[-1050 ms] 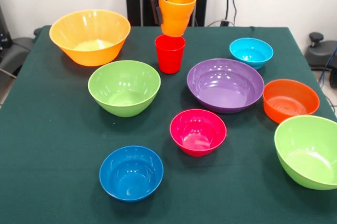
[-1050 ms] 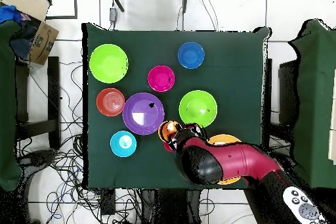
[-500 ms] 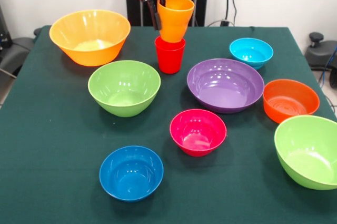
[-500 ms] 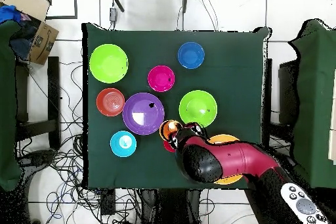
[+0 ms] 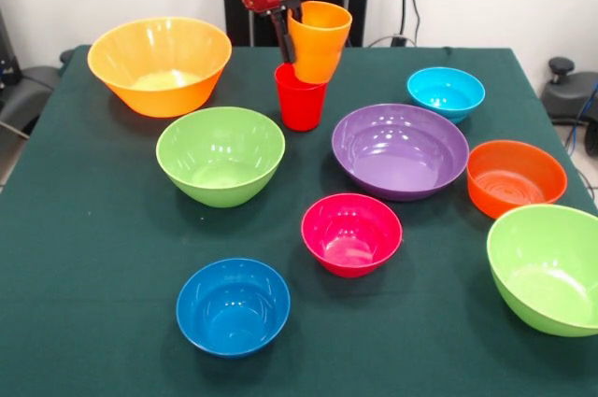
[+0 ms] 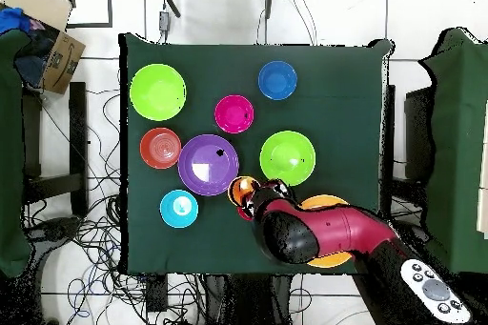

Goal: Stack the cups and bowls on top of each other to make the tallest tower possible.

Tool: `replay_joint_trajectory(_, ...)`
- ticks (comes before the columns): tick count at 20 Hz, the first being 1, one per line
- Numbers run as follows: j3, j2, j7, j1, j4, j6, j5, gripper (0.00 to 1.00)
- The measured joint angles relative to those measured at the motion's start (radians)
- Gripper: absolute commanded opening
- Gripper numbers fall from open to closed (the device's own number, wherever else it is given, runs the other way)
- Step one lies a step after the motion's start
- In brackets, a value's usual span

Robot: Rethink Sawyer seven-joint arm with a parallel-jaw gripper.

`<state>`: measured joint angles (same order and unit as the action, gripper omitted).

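Front view: jaws grip orange cup (image 5: pixel 319 40) rim, cup tilted in red cup (image 5: pixel 300 98).

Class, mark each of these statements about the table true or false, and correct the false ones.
1. The orange cup sits tilted in the red cup. True.
2. The pink bowl is stacked inside the purple bowl. False: it stands alone on the cloth, in front of the purple bowl.
3. The end effector is at the orange cup. True.
4. Both green bowls touch each other. False: they stand far apart.
5. The dark blue bowl is empty. True.
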<state>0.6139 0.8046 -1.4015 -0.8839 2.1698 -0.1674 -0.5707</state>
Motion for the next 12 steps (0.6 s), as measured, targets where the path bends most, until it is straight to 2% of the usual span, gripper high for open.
replay_joint_trajectory(12,-0.020,-0.042,0.000,0.003,-0.004,0.037,-0.030,0.00)
